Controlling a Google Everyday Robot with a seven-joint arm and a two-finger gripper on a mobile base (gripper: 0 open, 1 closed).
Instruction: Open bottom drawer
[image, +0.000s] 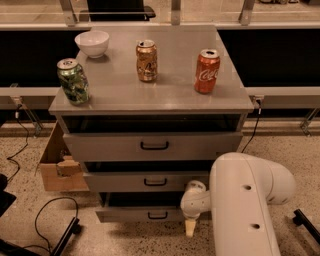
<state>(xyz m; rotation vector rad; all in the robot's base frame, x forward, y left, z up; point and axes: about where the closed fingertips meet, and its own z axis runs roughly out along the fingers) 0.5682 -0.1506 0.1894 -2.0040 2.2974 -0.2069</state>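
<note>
The bottom drawer (135, 214) is the lowest and shallowest grey front of the cabinet, with a small black bar handle (157, 215). It stands pulled out a little, with a dark gap above its front. My gripper (190, 228) hangs off the white arm (245, 200) at the drawer's right end, its cream tip pointing down in front of the drawer's right edge, to the right of the handle and not on it.
The middle drawer (145, 181) and top drawer (150, 145) also stand slightly out. On the cabinet top are a white bowl (92, 43), a green can (73, 81), a gold can (146, 60) and a red Coke can (207, 70). A cardboard box (59, 167) and cables (50, 220) lie on the floor at left.
</note>
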